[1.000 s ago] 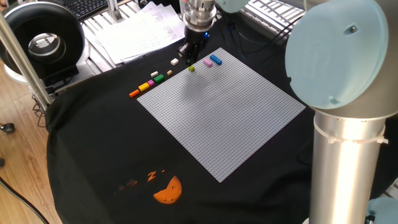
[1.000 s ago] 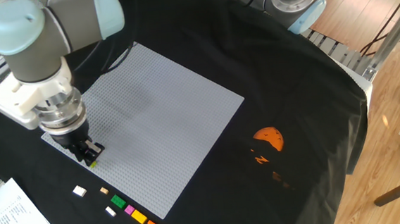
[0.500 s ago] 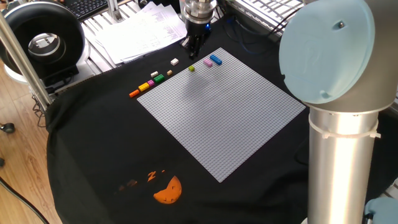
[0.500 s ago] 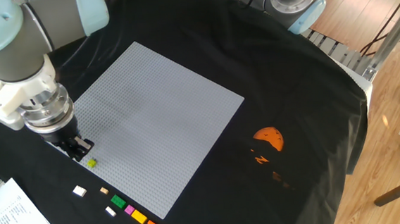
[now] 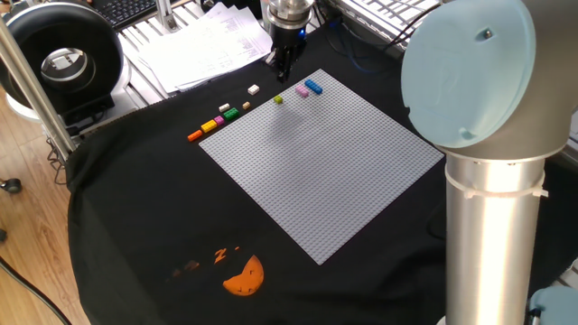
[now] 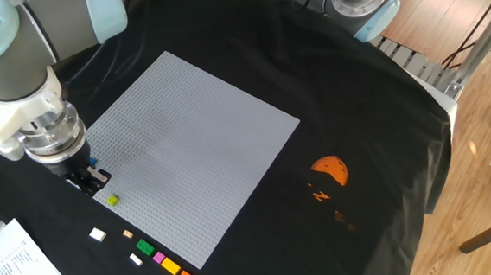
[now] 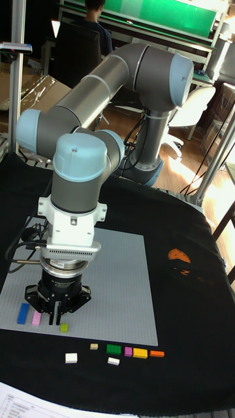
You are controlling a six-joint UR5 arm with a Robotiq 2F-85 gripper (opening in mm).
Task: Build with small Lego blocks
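The gripper [image 7: 57, 318] hangs over the baseplate's [image 5: 325, 158] edge, just above the bricks there. In the tall view its fingers [image 7: 63, 315] point down with a small gap and nothing visible between them, so they stand slightly apart and empty.

On the plate, in the tall view, a yellow-green brick [image 7: 64, 328] sits at about 5 o'clock from the gripper, close below its tip. A pink brick [image 7: 36, 318] lies at 9 o'clock from the gripper, and a blue brick [image 7: 23, 313] is just beyond it, the two side by side. In one fixed view the same three show as green [image 5: 278, 99], pink [image 5: 302, 91] and blue [image 5: 312, 87] near the plate's far corner.

Off the plate, on the black cloth [image 5: 135, 226], a row runs along the plate's edge: orange [image 7: 156, 353], yellow [image 7: 140, 353], pink [image 7: 128, 351], green [image 7: 113, 349] and tan [image 7: 94, 346]. Two white bricks [image 7: 71, 358] [image 7: 113, 360] lie at 6 o'clock from that row.

An orange half-round print [image 5: 244, 276] marks the cloth well apart from the bricks.
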